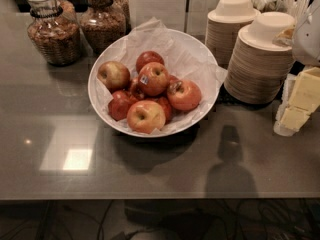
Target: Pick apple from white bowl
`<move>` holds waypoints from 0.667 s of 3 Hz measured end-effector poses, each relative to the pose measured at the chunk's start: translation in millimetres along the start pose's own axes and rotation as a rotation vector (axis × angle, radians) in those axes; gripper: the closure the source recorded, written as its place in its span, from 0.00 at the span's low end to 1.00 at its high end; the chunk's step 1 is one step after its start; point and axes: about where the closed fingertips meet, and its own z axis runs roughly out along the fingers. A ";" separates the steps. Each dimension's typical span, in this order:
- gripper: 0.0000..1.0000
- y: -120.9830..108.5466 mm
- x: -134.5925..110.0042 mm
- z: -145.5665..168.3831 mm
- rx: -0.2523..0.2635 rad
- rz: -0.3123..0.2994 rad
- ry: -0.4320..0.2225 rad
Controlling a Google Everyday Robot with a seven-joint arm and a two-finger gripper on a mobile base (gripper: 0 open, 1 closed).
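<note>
The white bowl [204, 48], wide, glossy and lined with crumpled white paper, stands in the middle of the grey counter. It holds several apples. The apple [155, 77], red with a yellow-orange blush and a small blue-and-white sticker on its left side, lies on top of the pile near the bowl's centre. A paler yellow apple [145, 116] lies at the front and another reddish one [184, 95] to the right. My gripper [296, 108], with pale yellow parts under a grey-white housing, is at the right edge of the view, right of the bowl, apart from it and holding nothing that shows.
Two stacks of tan disposable bowls [260, 59] stand right behind the bowl, close to my gripper. Two glass jars of dry food [54, 31] stand at the back left. The counter's front edge [150, 196] runs along the bottom, with cables below.
</note>
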 end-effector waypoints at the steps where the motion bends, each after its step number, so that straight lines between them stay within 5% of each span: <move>1: 0.00 0.0 -0.1 0.0 0.000 0.000 0.000; 2: 0.00 -3.1 -9.1 4.1 0.021 -0.016 -0.016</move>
